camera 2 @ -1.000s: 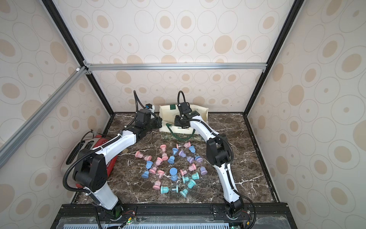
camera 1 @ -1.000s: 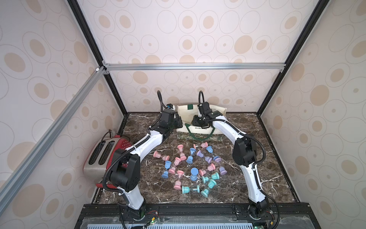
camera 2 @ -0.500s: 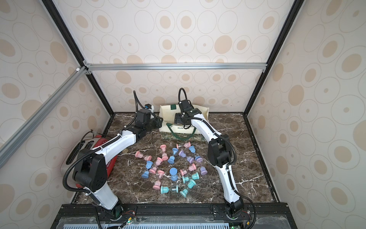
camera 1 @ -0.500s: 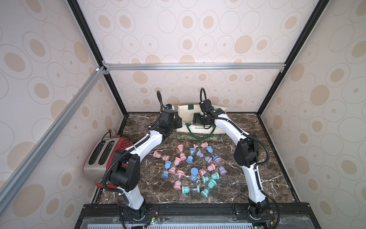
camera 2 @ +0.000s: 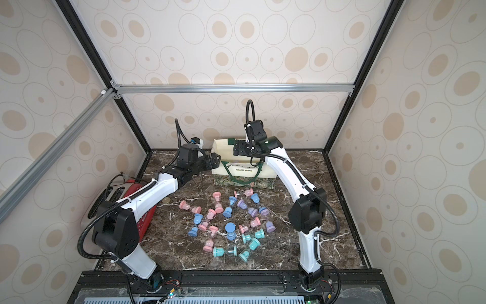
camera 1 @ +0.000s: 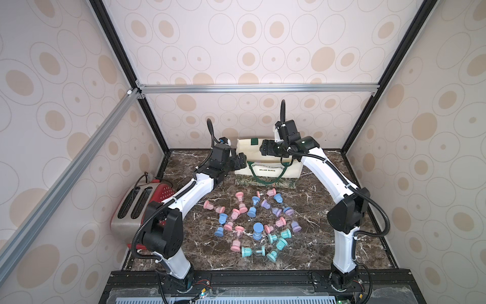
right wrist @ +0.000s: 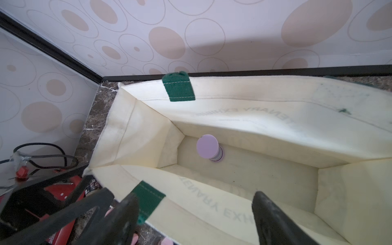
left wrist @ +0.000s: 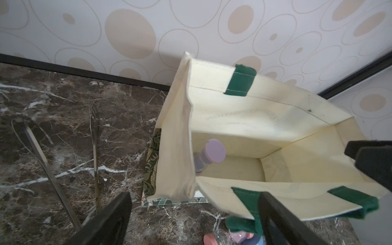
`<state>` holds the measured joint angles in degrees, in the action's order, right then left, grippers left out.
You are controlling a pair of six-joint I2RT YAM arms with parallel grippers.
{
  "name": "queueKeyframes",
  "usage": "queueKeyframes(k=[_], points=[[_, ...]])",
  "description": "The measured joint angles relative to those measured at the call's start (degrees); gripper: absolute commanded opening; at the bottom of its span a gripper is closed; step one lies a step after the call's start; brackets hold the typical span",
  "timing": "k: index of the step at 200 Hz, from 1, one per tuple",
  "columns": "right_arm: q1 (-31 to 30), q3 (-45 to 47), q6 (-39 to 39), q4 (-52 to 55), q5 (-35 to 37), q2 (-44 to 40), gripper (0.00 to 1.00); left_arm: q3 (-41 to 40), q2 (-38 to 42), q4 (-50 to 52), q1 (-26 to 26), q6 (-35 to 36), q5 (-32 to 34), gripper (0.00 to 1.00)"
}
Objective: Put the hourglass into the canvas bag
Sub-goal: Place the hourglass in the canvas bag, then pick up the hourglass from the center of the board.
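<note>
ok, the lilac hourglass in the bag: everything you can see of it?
The lilac hourglass has a round matte lilac end cap, plastic-looking, above a clear bulb. It seems to stand on end on the floor of the canvas bag, near the bag's far wall, towards one end. Nothing grips it. Its sand cannot be made out.

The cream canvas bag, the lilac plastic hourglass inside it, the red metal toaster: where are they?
Cream canvas bag [camera 1: 293,172]: in a top view, on its front wall.
Lilac plastic hourglass [right wrist: 206,146]: right wrist view, on its round end cap.
Red metal toaster [camera 1: 136,204]: in a top view, on its slotted top.
</note>
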<state>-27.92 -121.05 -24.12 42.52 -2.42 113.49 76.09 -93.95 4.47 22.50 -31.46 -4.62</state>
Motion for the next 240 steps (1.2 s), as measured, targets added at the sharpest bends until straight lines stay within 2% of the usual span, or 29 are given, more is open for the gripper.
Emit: queueKeyframes(k=[41, 116, 157, 240], points=[[-3.08, 7.91, 3.74, 1.55, -0.52, -6.97, 0.88, -4.57, 8.13, -0.24, 0.00, 0.04, -1.38, 0.97], [-14.47, 25.75, 7.61, 6.19, 2.47, -18.95, 0.93, -19.15, 21.38, 1.22, 1.27, 0.46, -2.95, 0.97], [-18.97, 34.97, 6.36, 6.84, 3.96, -24.68, 0.91, -25.22, 28.13, 1.29, 3.41, 0.44, -3.06, 0.97], [-30.10, 49.68, -0.61, 5.81, 6.10, -28.98, 0.87, -34.71, 36.52, 2.54, 5.29, -0.48, -3.91, 0.97]])
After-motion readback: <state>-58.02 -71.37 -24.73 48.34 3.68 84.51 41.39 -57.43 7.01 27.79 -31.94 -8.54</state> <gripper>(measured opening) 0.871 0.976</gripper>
